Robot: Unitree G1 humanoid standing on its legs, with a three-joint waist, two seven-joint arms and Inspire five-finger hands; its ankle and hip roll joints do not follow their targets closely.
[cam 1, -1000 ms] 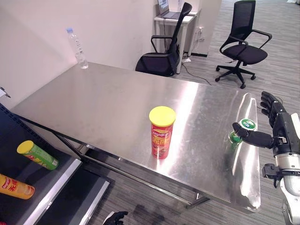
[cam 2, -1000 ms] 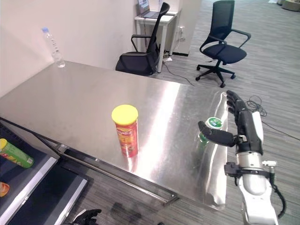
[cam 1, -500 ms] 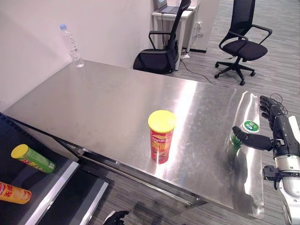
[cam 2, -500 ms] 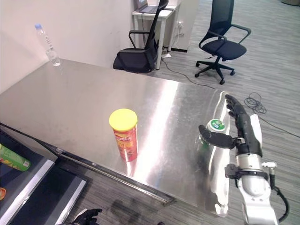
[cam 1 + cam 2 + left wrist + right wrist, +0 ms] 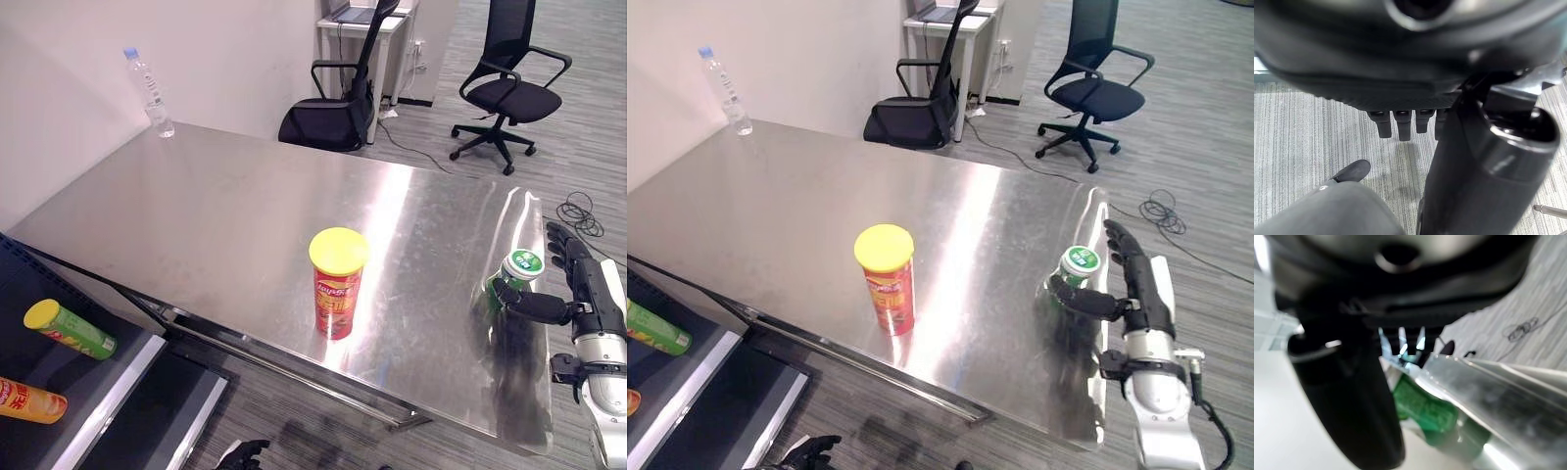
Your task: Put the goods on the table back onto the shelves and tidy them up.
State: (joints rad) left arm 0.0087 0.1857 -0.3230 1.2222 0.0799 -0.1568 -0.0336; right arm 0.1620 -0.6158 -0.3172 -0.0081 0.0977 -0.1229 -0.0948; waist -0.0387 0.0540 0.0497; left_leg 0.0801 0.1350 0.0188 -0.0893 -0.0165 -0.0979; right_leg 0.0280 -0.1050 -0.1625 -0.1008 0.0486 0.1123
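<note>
Left eye view, table: a steel table [image 5: 245, 215] was recorded with three items on it. A red crisp can with a yellow lid [image 5: 337, 282] was seen upright near the front edge, about midway along. A green can with a white-and-green lid [image 5: 510, 279] was seen upright near the table's right edge, well apart from the red can. A clear water bottle [image 5: 150, 91] was noted upright at the far left corner, next to the wall.

Right hand [image 5: 578, 294]: placed at the green can, the thumb extended across the can's near side and the fingers held straight and slightly spread behind the can. Whether thumb or fingers touched the can could not be told; no closed grip was seen. In the right wrist view the green can [image 5: 1422, 406] was seen just past the thumb, by the table's edge.

Left hand [image 5: 242, 454]: seen low, below the table's front edge; in the left wrist view its fingers [image 5: 1403, 125] were shown short and bent, with nothing held.

Shelf [image 5: 69, 392], lower left: a green can with a yellow lid [image 5: 71, 329] and an orange can [image 5: 32, 400] were recorded standing upright.

Background: two black office chairs [image 5: 511, 83] and a small desk [image 5: 364, 22] were noted.
</note>
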